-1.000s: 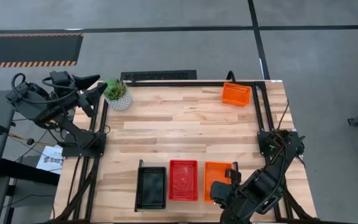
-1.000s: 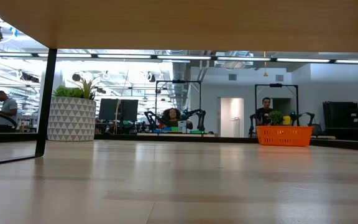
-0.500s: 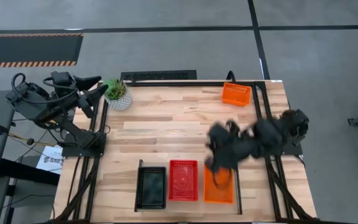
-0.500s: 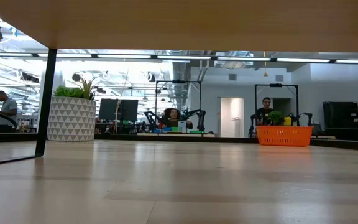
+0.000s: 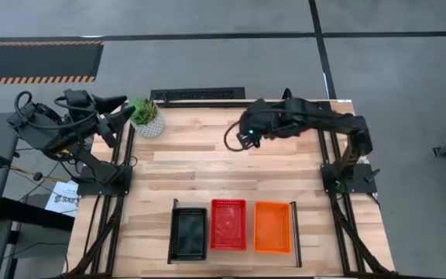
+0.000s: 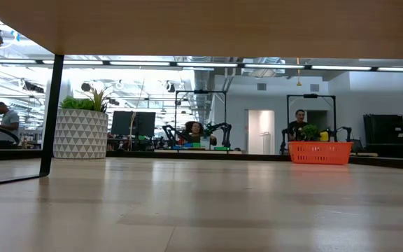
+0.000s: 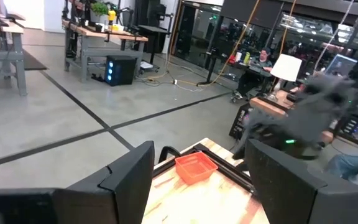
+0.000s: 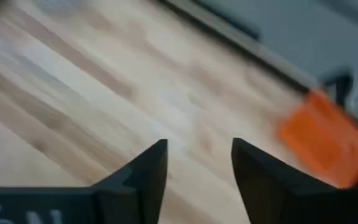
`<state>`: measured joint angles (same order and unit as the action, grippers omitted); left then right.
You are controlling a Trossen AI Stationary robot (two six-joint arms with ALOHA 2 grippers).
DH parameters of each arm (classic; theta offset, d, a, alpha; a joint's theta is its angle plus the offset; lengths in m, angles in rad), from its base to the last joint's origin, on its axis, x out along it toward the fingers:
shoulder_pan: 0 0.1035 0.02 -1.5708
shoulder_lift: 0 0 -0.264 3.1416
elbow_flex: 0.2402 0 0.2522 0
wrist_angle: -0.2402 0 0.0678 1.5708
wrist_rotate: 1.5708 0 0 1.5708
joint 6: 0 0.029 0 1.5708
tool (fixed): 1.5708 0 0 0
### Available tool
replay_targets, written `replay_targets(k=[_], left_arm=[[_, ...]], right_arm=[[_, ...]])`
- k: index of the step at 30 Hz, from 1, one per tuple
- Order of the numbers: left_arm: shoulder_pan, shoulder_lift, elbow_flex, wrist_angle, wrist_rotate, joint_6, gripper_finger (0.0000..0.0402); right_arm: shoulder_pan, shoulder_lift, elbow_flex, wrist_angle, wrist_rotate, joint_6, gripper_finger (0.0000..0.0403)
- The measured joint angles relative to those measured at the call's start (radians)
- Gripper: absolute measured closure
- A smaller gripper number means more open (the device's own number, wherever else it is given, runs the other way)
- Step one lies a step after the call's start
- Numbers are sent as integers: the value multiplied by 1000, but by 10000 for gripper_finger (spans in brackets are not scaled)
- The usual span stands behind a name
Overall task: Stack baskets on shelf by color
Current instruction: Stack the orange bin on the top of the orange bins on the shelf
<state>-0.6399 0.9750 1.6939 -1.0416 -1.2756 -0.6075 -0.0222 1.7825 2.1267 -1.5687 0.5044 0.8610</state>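
Observation:
Three baskets stand side by side on the shelf [image 5: 235, 203] near the table's near edge: black [image 5: 188, 233], red [image 5: 228, 225] and orange [image 5: 272, 228]. Another orange basket [image 8: 331, 146] rests on the table at the far right corner [image 6: 320, 152]; in the high view my right arm covers it. My right gripper [image 5: 246, 128] hovers open over the table's far middle, left of that basket, with nothing between its fingers [image 8: 199, 177]. My left gripper [image 5: 126, 115] waits open at the far left corner, beside the plant.
A potted green plant [image 5: 147, 116] stands at the far left corner. A black tube frame [image 5: 327, 147] runs along the table's sides. Bare wood [image 5: 207, 167] lies between the shelf and the far edge. People and workbenches show in the room beyond.
My right gripper has left the orange basket on the shelf and swung quickly up and toward the far edge, ending over the table's far middle. The orange basket stays on the shelf beside the red one.

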Motion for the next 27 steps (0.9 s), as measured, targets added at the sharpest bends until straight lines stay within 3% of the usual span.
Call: replay_targets(k=[5,8,14,21,27], left_arm=[[0,0,0,-13,14,0,160],[0,0,0,-34,11,0,160],[0,0,0,-52,-13,-9,160],[0,-1,0,-53,-16,-11,160],[0,-1,0,-59,-22,-11,160]], right_arm=[[-82,-166,-350,3,-54,189,173],[-93,-250,-554,108,-60,298,167],[-124,-345,-848,235,-37,442,167],[-273,-356,-1041,379,-32,317,168],[-432,-357,-1115,483,-83,143,168]])
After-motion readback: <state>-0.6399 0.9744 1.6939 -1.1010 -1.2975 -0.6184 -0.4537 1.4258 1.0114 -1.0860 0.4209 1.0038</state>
